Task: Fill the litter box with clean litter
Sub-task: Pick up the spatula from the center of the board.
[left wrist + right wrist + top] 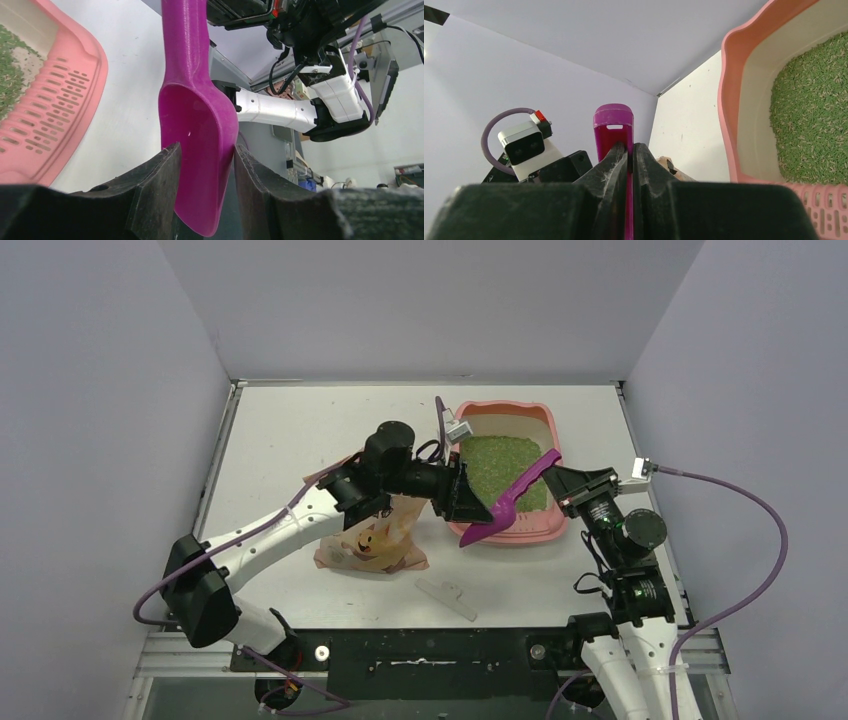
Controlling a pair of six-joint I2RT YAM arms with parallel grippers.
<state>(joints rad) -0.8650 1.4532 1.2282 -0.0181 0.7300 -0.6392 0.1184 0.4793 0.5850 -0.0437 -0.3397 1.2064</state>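
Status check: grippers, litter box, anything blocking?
Right gripper shut on scoop handle; left gripper is still closing on its bowl. Litter box holds a green litter bed. Scoop bowl empty, hanging over box's near rim; bag lies left of box.

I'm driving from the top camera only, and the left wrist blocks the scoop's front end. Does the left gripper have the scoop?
Observer: In the left wrist view, the bowl of the scoop sits between the fingers of the left gripper. Both fingers are still closing on its sides.
Operator: Is anything in the bowl?
Observer: Its inside shows bare magenta, with none of the green litter that I can see.
Operator: And the right side?
Observer: The right gripper is shut on the handle, and the handle's slotted end sticks out past the fingertips.
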